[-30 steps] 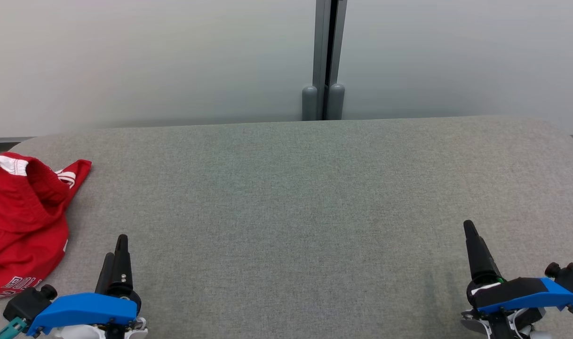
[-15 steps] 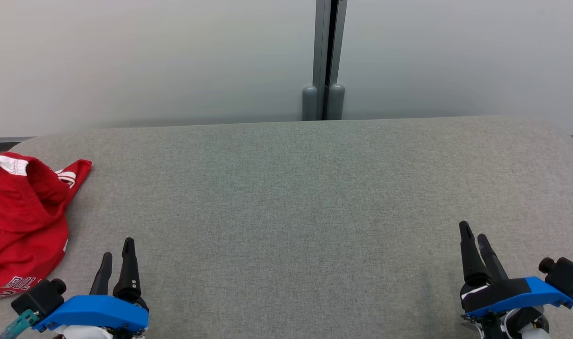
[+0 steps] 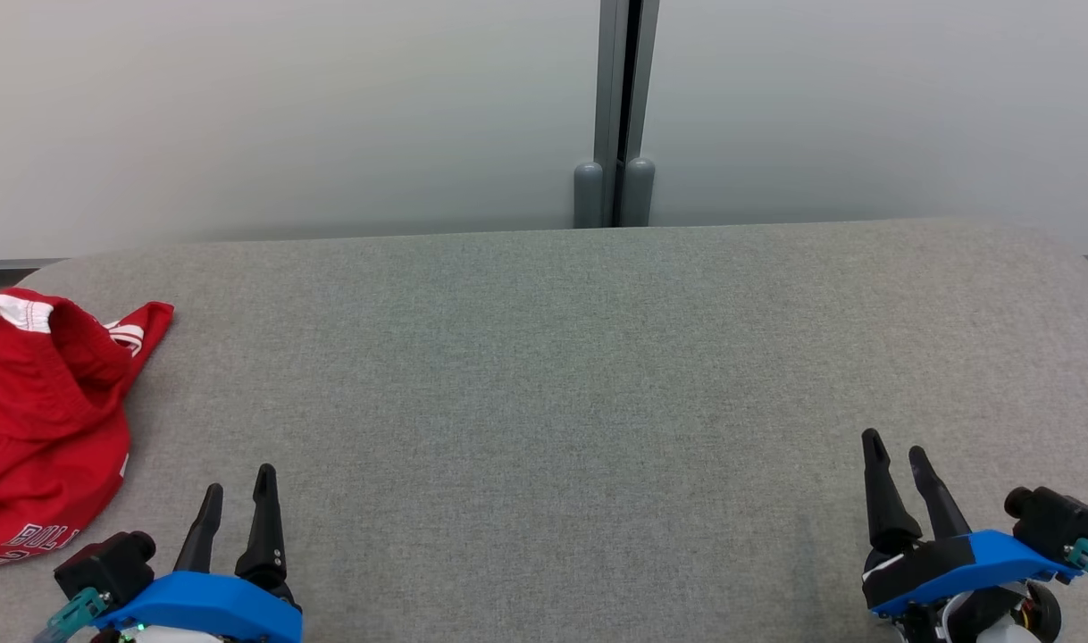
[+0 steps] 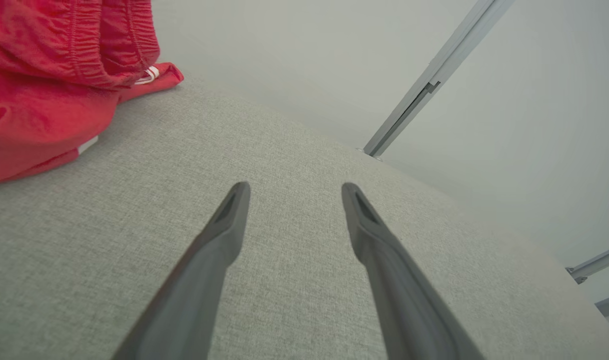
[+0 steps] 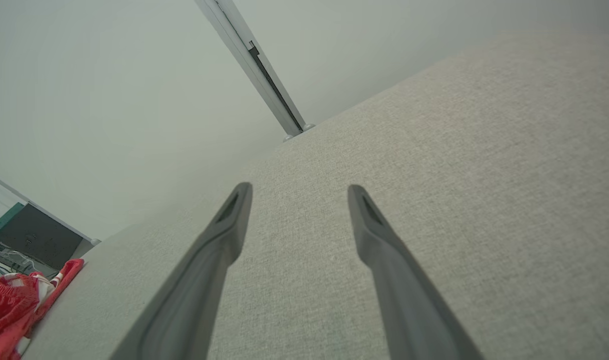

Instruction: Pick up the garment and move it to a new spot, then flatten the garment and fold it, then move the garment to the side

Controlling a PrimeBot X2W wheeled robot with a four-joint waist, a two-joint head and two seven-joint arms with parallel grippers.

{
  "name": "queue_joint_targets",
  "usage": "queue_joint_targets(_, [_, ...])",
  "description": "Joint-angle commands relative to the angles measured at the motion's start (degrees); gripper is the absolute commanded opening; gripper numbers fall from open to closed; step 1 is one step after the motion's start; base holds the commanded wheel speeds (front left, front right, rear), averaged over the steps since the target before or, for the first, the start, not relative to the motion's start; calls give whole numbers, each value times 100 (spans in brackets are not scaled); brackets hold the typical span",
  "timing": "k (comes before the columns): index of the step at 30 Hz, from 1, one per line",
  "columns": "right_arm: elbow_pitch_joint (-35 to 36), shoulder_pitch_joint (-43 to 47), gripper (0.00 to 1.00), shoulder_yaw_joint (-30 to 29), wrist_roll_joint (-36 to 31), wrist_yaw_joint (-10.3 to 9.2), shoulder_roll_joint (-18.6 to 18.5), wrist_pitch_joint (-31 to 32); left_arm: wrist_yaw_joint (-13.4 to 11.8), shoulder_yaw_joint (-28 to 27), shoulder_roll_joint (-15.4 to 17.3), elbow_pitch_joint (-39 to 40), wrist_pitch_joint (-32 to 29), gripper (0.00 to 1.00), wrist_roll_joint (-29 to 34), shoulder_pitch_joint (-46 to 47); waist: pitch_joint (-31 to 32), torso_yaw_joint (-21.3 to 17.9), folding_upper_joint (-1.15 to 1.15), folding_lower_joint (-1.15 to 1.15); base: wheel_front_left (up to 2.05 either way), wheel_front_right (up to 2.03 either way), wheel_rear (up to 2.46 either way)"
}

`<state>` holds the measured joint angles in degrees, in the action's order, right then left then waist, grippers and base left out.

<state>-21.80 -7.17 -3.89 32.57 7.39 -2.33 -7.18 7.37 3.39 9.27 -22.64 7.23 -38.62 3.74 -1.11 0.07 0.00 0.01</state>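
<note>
Crumpled red shorts (image 3: 44, 420) are heaped at far left on a woven grey surface (image 3: 544, 375); the left gripper (image 3: 238, 478) and right gripper (image 3: 891, 441) are held spread

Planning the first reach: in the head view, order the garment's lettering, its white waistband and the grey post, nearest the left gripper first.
1. lettering, near left edge.
2. white waistband, far left.
3. grey post, centre back.

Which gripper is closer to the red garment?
The left gripper: the red garment lies crumpled just off to its left. The right gripper sits across the grey surface, at the opposite side.
</note>
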Motion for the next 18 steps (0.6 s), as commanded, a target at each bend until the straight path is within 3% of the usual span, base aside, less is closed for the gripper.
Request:
queue_joint_targets(1, [18, -117, 100, 8, -239, 9, -47, -76, 11, 34, 84, 25, 67, 100, 211, 44, 0, 1, 0, 0, 0, 0, 0])
queue_joint_targets(18, [67, -54, 100, 164, -1295, 12, -57, -322, 14, 237, 199, 70, 318, 100, 1253, -10, -11, 4, 0, 0, 0, 0, 0])
